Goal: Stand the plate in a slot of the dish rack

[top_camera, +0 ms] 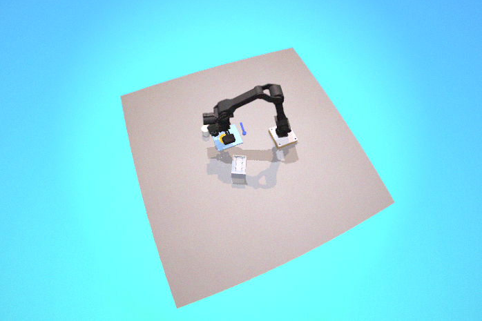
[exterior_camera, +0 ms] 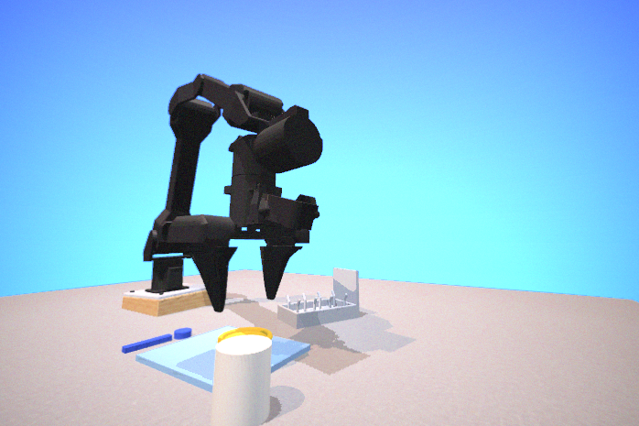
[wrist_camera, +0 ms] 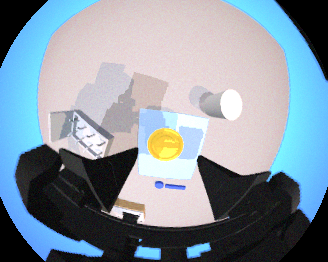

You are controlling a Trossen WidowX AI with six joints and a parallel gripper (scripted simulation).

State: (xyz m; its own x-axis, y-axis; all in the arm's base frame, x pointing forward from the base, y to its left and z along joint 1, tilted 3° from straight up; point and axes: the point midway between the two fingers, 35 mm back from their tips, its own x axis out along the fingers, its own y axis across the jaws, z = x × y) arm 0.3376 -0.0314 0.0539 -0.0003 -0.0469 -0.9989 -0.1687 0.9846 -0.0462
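The yellow round plate (top_camera: pixel 222 139) (exterior_camera: pixel 244 331) (wrist_camera: pixel 165 144) lies flat on a light blue square board (top_camera: pixel 235 130) (exterior_camera: pixel 155 356) (wrist_camera: pixel 155 171). In the exterior view a white cylinder hides most of the plate. My gripper (exterior_camera: pixel 244 304) (wrist_camera: pixel 168 155) is open and empty, pointing down above the board, with its fingertips clear above the plate. In the wrist view the plate shows between the two fingers. The grey dish rack (top_camera: pixel 238 174) (exterior_camera: pixel 309 316) (wrist_camera: pixel 61 125) has small upright rails and a tall panel at one end. No plate stands in it.
A white upright cylinder (top_camera: pixel 205 130) (exterior_camera: pixel 241 385) (wrist_camera: pixel 231 104) stands close beside the board. A blue spoon-like piece (top_camera: pixel 242 127) (exterior_camera: pixel 146 344) (wrist_camera: pixel 175 187) lies along another side of it. The arm's base (top_camera: pixel 286 140) stands beyond that piece.
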